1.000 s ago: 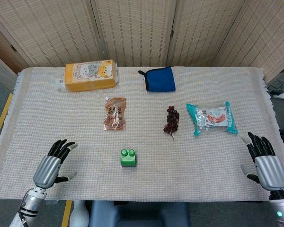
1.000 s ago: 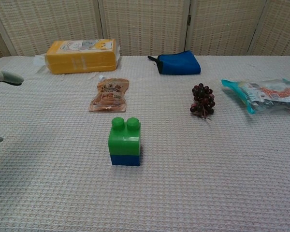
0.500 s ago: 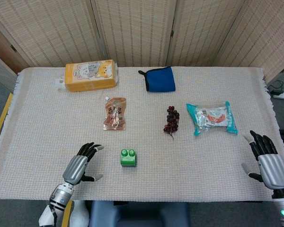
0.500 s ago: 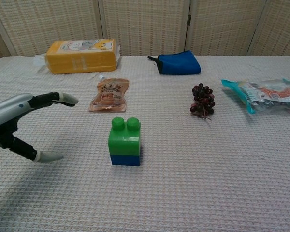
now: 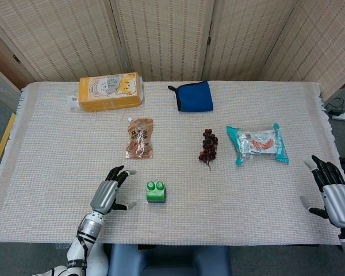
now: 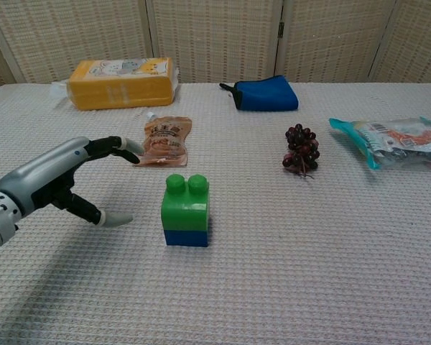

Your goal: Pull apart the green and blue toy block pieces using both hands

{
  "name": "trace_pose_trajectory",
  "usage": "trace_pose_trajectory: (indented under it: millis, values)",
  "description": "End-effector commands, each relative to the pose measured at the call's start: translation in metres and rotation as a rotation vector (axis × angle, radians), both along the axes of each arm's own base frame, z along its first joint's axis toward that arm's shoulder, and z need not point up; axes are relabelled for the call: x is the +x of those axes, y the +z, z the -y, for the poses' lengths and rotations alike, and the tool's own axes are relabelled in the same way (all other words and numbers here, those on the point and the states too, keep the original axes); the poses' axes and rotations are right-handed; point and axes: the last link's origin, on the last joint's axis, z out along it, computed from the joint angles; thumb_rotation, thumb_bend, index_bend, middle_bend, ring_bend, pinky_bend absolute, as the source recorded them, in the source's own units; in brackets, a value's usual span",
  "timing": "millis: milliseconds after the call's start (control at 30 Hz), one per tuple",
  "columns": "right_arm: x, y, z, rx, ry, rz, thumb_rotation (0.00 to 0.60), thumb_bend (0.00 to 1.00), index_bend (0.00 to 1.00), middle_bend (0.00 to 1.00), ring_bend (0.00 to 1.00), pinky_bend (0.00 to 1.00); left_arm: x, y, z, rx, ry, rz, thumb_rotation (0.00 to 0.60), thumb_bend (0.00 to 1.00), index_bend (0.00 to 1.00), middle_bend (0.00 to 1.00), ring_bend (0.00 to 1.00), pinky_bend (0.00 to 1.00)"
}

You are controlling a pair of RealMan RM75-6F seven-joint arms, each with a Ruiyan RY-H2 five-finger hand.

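left hand (image 6: 65,180) spread wide, holding nothing, just left of the joined green-on-blue block (image 6: 185,211); right hand (image 5: 335,195) spread, empty, well off to the right.

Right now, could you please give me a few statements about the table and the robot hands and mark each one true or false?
1. The green block sits on top of the blue block, still joined. True.
2. The left robot hand grips the blocks. False: it is open beside them, with a visible gap.
3. The right robot hand is over by the table's right edge, far from the blocks. True.
4. The grapes lie between the brown pouch and the teal snack packet. True.
5. The blue pouch rests on the yellow box. False: they lie apart at the far side of the table.
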Motion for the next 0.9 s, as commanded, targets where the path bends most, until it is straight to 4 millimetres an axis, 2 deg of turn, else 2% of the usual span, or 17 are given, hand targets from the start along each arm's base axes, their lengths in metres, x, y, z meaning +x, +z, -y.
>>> trace_pose_trajectory:
  millis: [33,533,900]
  values:
    - [-0.001,0.000,0.001,0.002,-0.003,0.002,0.600,0.38,0.00,0.00,0.00,0.00,0.002,-0.003,-0.002,-0.012,-0.003,0.008,0.600,0.20,0.22,0.25,0.02,0.00]
    - [-0.003,0.002,0.006,0.017,-0.007,0.015,0.600,0.38,0.00,0.00,0.00,0.00,0.013,-0.025,-0.007,-0.060,-0.011,0.027,0.600,0.20,0.23,0.26,0.01,0.00]
    - [-0.004,0.001,0.007,0.029,-0.012,0.021,0.600,0.38,0.00,0.00,0.00,0.00,0.026,-0.033,-0.010,-0.064,0.001,0.086,0.600,0.21,0.24,0.29,0.01,0.00]
